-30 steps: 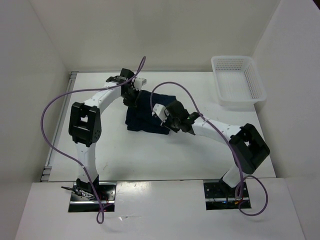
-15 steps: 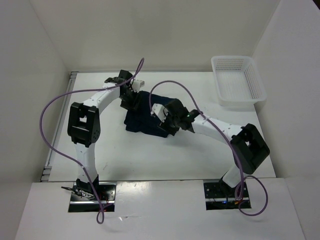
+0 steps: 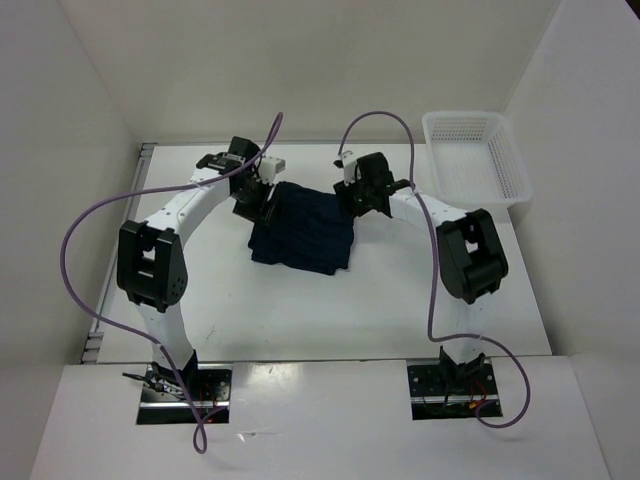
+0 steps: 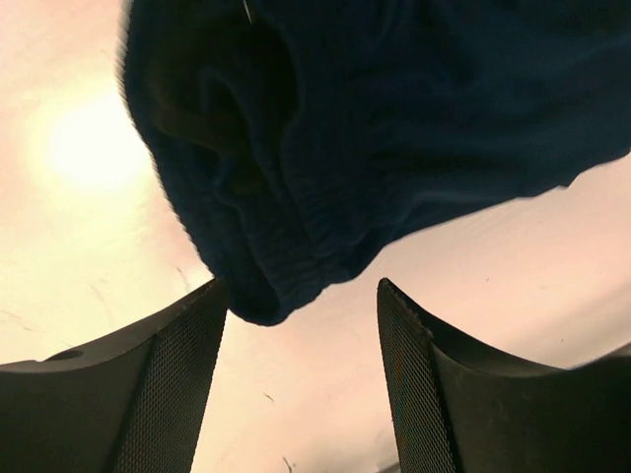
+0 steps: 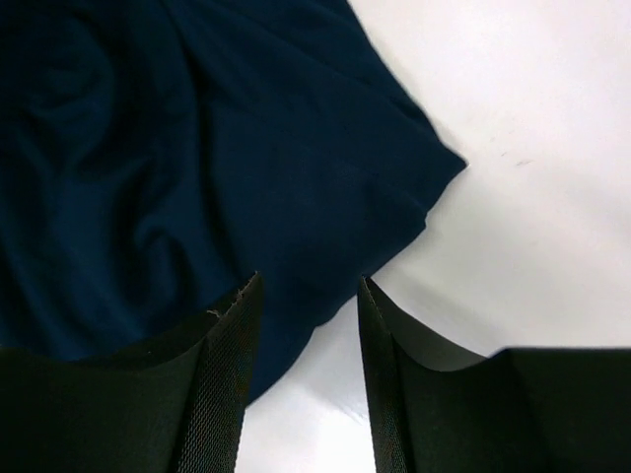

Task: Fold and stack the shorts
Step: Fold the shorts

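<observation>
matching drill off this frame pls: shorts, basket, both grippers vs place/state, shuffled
1. dark navy soft cloth shorts
2. white plastic mesh basket
3. left gripper
4. right gripper

a. far right corner of the white table
b. jaws open at the gathered waistband corner
c. lying mid-table
d. jaws open at a smooth, ungathered cloth corner

Pairs: 1-c, 2-a, 3-b, 4-d

Top view: fixed, high above the near edge, looking down over the whole table [image 3: 300,310]. Left wrist view: very close, low, facing the waistband end of the shorts [image 4: 394,118]. Right wrist view: close, looking down on a cloth corner. All three share the shorts
</observation>
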Tool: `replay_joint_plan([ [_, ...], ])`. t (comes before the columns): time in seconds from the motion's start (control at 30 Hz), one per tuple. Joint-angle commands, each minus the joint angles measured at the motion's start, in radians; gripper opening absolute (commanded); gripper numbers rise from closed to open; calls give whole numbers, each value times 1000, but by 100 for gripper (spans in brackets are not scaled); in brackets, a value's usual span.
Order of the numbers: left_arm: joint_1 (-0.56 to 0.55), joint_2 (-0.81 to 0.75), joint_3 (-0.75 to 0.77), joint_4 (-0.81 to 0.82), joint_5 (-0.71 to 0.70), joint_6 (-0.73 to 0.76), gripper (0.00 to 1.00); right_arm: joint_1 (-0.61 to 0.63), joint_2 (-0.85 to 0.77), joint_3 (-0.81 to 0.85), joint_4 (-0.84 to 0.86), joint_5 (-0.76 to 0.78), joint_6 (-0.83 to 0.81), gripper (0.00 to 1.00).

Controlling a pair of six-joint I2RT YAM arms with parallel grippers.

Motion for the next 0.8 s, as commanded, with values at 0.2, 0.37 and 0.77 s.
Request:
replay_joint_plan([
  [0.2,-18,119,4,-34,11,4,69,-38,170,160,55,-9,66,51],
  [0.37,-18,145,4,-25,11,4,69,-38,188,142,55,14,76,57],
  [0.77,-38,52,85,-26,46,4,69,-38,197,151,55,60,76,57],
])
